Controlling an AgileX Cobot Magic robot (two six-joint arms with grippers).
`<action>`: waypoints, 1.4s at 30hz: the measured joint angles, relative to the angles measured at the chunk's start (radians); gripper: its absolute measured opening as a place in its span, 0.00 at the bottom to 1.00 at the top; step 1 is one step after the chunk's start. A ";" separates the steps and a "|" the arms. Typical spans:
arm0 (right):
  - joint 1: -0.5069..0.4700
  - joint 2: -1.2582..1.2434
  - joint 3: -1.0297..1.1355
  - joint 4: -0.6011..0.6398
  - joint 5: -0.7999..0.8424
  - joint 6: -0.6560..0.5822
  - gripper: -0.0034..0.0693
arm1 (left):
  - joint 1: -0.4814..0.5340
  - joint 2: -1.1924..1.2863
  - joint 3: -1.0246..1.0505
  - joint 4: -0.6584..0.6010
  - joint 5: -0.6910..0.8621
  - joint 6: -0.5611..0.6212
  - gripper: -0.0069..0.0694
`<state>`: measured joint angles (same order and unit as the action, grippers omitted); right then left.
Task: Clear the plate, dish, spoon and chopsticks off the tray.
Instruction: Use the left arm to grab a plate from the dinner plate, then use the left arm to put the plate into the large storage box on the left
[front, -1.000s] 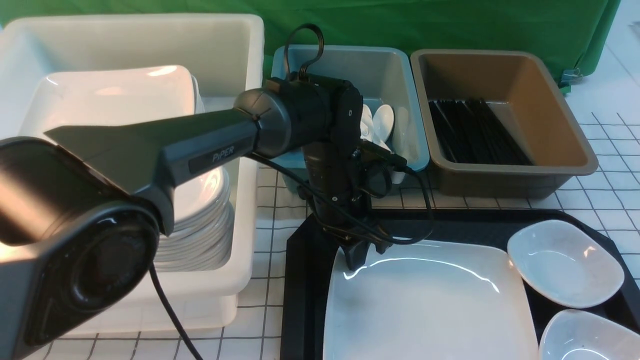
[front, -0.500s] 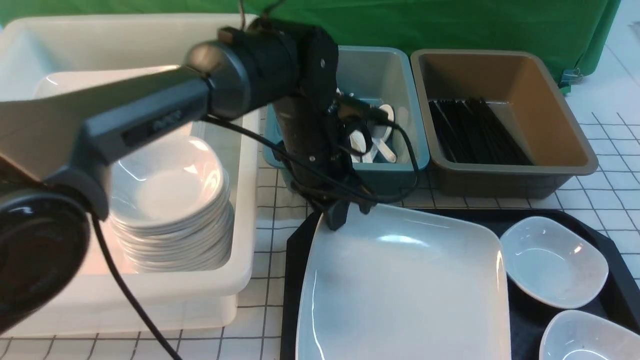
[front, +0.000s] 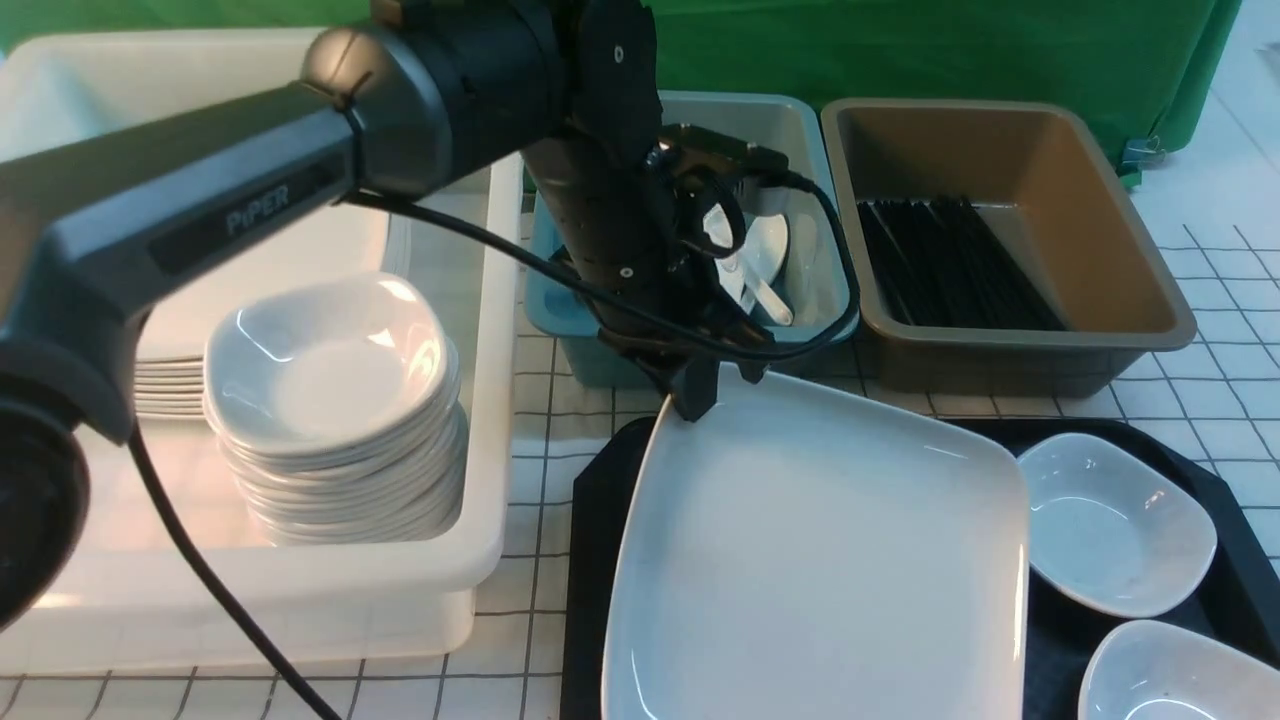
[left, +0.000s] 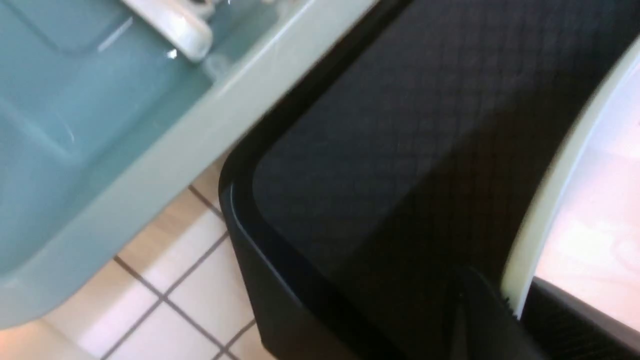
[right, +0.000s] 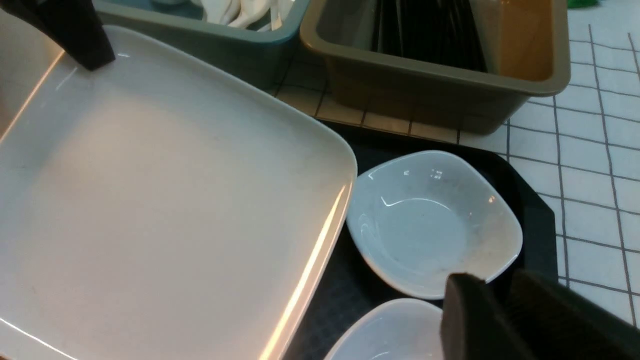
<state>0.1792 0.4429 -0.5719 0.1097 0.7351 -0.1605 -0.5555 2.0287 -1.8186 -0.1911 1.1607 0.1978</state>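
Plainly we clench the plate (front: 820, 560) by its upper-left corner in our left gripper (front: 690, 405), the rest slanting lower-right over the tray (front: 590, 570).

We see a green cloth (front: 1000, 50) hanging as a backdrop along the far edge of the worktop (front: 1235, 360), creased in soft folds. At the cloth's lower right corner we make out a small metal clip (front: 1143, 155). The worktop is white, ruled with thin dark lines into a grid of squares, and it extends past the cloth at the far right corner. The light is bright and even, without hard shadows. In the left wrist view the white squares take a warm, peach tint.
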 joint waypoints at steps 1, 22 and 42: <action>0.000 0.000 0.000 0.000 0.000 0.000 0.24 | 0.000 -0.013 0.000 -0.009 -0.018 0.000 0.14; 0.000 0.000 0.000 0.000 0.000 0.000 0.27 | 0.000 -0.151 0.004 -0.052 -0.089 -0.040 0.10; 0.000 0.000 0.000 0.000 0.000 0.000 0.29 | 0.000 -0.239 0.005 -0.072 -0.115 -0.041 0.11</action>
<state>0.1792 0.4429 -0.5719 0.1097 0.7351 -0.1605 -0.5555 1.7894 -1.8134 -0.2636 1.0457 0.1567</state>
